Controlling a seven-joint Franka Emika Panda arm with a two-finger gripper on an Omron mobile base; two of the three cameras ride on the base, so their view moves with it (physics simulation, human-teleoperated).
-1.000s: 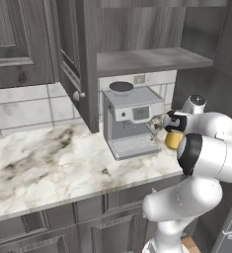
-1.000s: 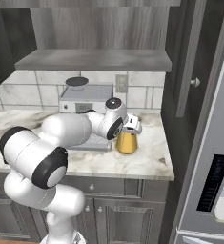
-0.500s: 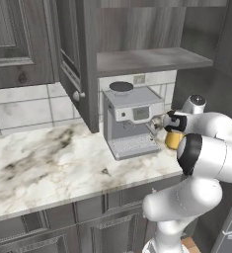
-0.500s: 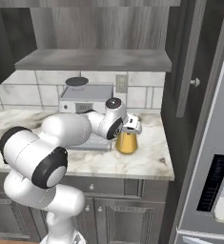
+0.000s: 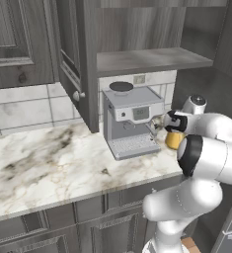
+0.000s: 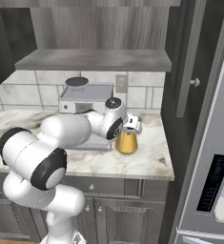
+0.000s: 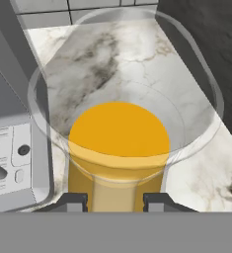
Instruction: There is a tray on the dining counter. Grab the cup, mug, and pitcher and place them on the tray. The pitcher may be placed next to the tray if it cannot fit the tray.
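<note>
Pitcher [image 7: 118, 148] gripped by jaws, coffee machine [image 5: 131, 121] just beside, counter edge [image 6: 132, 172] near.

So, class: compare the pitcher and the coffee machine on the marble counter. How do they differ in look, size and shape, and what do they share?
Look: the pitcher is clear glass with an amber-orange body; the coffee machine is opaque grey metal.
Size: the pitcher is far smaller and lower than the coffee machine.
Shape: the pitcher is cone-shaped with a narrow neck; the coffee machine is boxy with a flat top.
Shared: both stand upright, side by side, on the same marble counter.
</note>
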